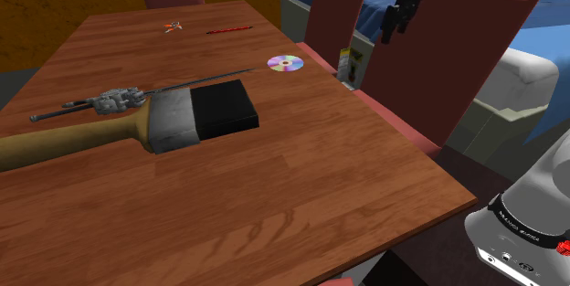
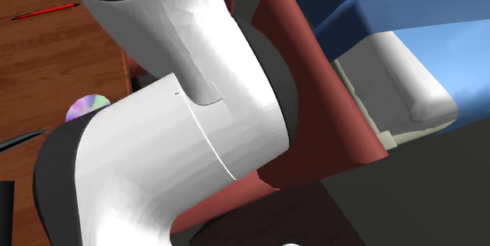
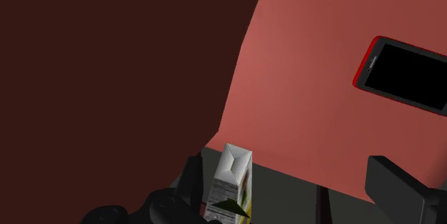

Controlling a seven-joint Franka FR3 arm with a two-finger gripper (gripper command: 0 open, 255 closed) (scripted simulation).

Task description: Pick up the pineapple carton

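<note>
The small white gable-topped carton with yellow-green print (image 1: 345,63) stands upright just off the brown wooden table (image 1: 274,174) edge, apparently on a red chair seat (image 3: 301,79) (a red-rimmed black phone (image 3: 405,72) lies on another). In the wrist view the black fingers (image 3: 401,187) are spread, with the carton between them, close to one and unclasped.

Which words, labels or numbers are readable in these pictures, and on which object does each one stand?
No text is readable.
carton: printed side panel, too small to read.
robot base: white lettering on its dark band, too blurred to read.
</note>
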